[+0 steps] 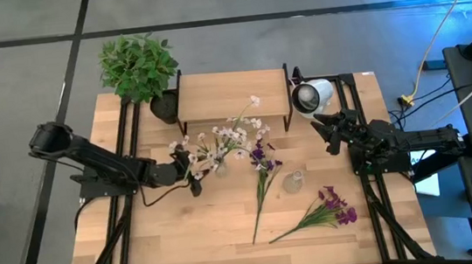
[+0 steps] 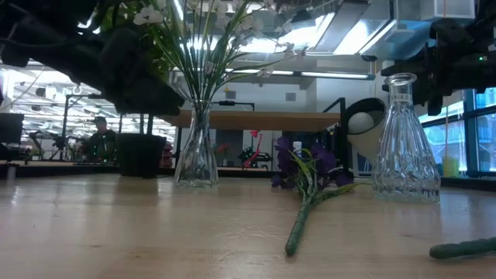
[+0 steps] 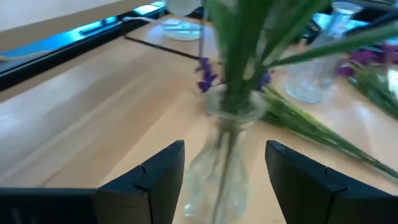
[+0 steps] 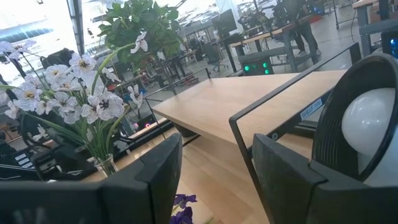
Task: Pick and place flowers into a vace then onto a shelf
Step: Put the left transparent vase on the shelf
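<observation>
A small clear glass vase (image 1: 219, 167) stands upright on the table, holding white-pink flowers (image 1: 229, 136) by their stems. My left gripper (image 1: 194, 170) is just left of it and open. In the left wrist view the vase (image 3: 219, 180) stands ahead of the gripper (image 3: 225, 146), in the gap between its fingers, with space on both sides. A purple flower stem (image 1: 261, 180) and a purple bunch (image 1: 325, 210) lie flat on the table. My right gripper (image 1: 324, 130) is open and empty, off the shelf's (image 1: 232, 95) right end.
A second, empty cut-glass vase (image 1: 294, 180) stands right of the lying purple stem. A bushy potted plant (image 1: 138, 67) sits at the shelf's left end, and a white round lamp (image 1: 310, 96) at its right end. The near part of the table (image 1: 185, 234) is bare wood.
</observation>
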`<state>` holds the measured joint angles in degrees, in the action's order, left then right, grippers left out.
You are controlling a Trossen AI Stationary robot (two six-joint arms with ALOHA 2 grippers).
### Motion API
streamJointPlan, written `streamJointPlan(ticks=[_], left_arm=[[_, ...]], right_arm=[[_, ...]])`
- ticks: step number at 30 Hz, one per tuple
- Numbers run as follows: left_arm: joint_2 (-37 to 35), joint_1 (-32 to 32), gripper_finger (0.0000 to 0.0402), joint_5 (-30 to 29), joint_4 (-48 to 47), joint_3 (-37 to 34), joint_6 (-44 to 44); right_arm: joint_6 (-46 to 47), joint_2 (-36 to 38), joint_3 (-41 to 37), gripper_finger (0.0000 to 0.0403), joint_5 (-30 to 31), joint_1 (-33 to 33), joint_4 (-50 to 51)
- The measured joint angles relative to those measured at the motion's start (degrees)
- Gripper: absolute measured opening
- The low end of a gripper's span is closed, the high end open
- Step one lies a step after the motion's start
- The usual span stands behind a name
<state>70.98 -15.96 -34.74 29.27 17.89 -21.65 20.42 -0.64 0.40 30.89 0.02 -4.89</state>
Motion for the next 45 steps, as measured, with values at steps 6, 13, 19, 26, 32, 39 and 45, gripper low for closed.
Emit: streamJointPlan(ticks=[6,13,19,26,32,39,45], left_arm=[[4.4,0.2,0.0224,-0.4,2.9,0.0,0.1],[8.8,2.4,0.0224,-1.1,12.4,0.0,3.6],[11.1,4.4,0.0224,1.8,14.5,0.0,1.6],[15.8,4.9,0.0224,3.1,23.9,0.0,4.3],[20.7,4.9,0.0224,1.7,30.5,0.1,5.1],[24.8,6.1,0.0218,1.4,36.0,0.2,7.4],[25.7,7.0,0.0177,1.3,36.6,0.2,7.4]], right_arm=[[0.0,0.0,0.0,0.0198,0.0,0.0,0.0],[0.0,0.0,0.0,0.0198,0.0,0.0,0.0],[0.0,0.0,0.0,0.0198,0.0,0.0,0.0],[-1.3,0.0,0.0,0.0198,0.0,0.0,0.0],[-1.4,0.0,0.0,0.0198,0.0,0.0,0.0],[-1.4,0.0,0.0,0.0198,0.0,0.0,0.0],[-1.4,0.0,0.0,0.0198,0.0,0.0,0.0]])
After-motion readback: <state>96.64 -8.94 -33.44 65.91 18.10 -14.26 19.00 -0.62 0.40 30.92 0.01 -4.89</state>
